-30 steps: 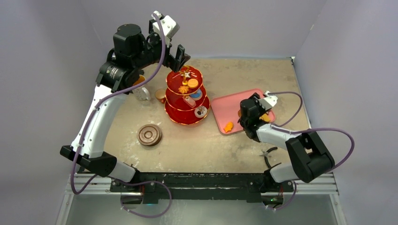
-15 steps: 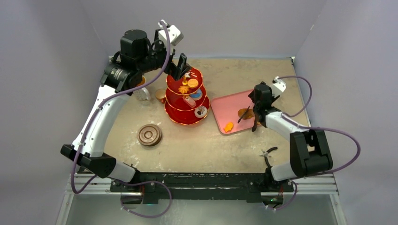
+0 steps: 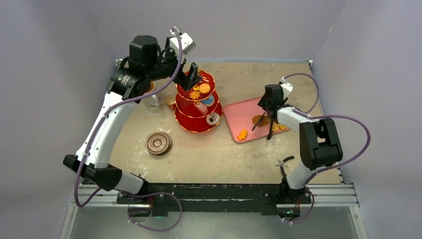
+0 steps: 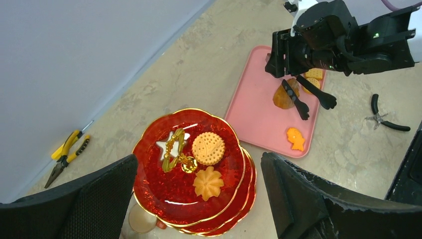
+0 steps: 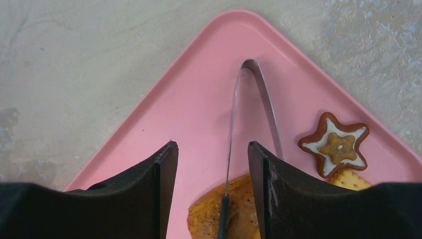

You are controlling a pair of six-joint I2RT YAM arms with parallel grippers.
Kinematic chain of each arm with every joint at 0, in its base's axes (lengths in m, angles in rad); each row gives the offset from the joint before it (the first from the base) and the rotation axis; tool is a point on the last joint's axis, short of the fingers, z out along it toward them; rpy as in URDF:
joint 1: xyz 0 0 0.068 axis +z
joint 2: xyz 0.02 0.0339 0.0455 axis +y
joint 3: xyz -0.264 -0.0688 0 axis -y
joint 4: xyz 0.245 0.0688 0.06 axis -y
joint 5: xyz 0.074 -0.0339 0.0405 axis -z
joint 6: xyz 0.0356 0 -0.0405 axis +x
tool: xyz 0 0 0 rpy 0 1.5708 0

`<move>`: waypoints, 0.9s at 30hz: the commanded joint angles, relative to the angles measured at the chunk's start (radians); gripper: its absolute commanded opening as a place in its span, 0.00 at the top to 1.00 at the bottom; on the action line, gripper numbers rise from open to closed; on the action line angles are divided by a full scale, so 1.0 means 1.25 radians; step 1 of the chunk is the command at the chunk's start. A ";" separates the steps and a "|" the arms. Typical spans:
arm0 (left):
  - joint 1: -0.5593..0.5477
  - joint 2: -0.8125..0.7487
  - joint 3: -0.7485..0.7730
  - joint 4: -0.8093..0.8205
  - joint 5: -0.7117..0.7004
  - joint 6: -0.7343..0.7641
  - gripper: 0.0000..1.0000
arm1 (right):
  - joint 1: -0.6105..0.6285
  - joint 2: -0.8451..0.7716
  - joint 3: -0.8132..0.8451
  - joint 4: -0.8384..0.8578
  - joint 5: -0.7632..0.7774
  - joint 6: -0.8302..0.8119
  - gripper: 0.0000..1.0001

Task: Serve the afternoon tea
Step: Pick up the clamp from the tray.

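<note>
The red three-tier stand with gold rims carries several pastries and biscuits. My left gripper is open wide and hovers above the top tier. Its jaws straddle the gold handle, not touching it. The white mug of tea and the copper cup stand left of the stand. Brown saucers lie stacked at the front left. My right gripper is open over the pink tray. Black tongs lie there across a brown pastry.
A fish-shaped biscuit, a star biscuit and a cracker lie on the tray. Black pliers lie near the right arm's base. Yellow pliers lie by the back wall.
My left gripper has come down and right over the stand's top. My right gripper has moved from the tray's near side towards the back. The tongs now show lying on the tray.
</note>
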 commanded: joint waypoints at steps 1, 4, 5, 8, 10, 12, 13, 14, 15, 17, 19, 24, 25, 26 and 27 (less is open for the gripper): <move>0.005 -0.031 0.000 0.007 0.020 0.018 0.06 | -0.013 0.008 0.040 -0.043 -0.012 -0.019 0.42; 0.005 -0.031 0.008 0.004 0.025 0.019 0.07 | -0.015 0.047 0.061 -0.045 -0.016 -0.019 0.44; 0.005 -0.031 0.010 0.002 0.027 0.021 0.07 | -0.017 0.063 0.069 -0.045 -0.018 -0.020 0.46; 0.005 -0.032 0.018 -0.012 0.037 0.030 0.07 | -0.017 0.104 0.088 -0.045 -0.016 -0.020 0.54; 0.005 -0.035 0.021 -0.019 0.052 0.037 0.07 | -0.018 0.117 0.099 -0.044 -0.013 -0.019 0.66; 0.005 -0.035 0.022 -0.021 0.075 0.038 0.08 | -0.018 0.107 0.103 -0.036 -0.012 -0.015 0.78; 0.004 -0.032 0.019 -0.021 0.090 0.037 0.09 | -0.019 0.089 0.104 -0.032 -0.014 -0.013 0.84; 0.003 -0.028 0.017 -0.022 0.106 0.033 0.10 | -0.018 0.071 0.106 -0.030 -0.013 -0.013 0.90; 0.001 -0.022 0.015 -0.023 0.122 0.028 0.10 | -0.018 0.049 0.108 -0.029 -0.013 -0.015 0.94; -0.018 -0.007 0.015 -0.028 0.134 0.026 0.10 | -0.018 -0.003 0.113 -0.023 -0.018 -0.022 1.00; -0.049 0.008 0.017 -0.027 0.133 0.034 0.10 | -0.018 -0.068 0.106 0.001 -0.034 -0.034 1.00; -0.162 0.055 0.049 -0.014 0.092 0.034 0.07 | -0.017 -0.272 0.032 0.117 -0.154 -0.074 1.00; -0.177 0.064 0.051 -0.003 0.092 0.025 0.06 | -0.018 -0.321 0.009 0.149 -0.164 -0.084 1.00; -0.189 0.072 0.047 0.010 0.092 0.013 0.04 | -0.017 -0.369 -0.019 0.199 -0.187 -0.103 1.00; -0.203 0.078 0.038 0.031 0.093 0.001 0.03 | -0.017 -0.423 -0.053 0.252 -0.220 -0.100 1.00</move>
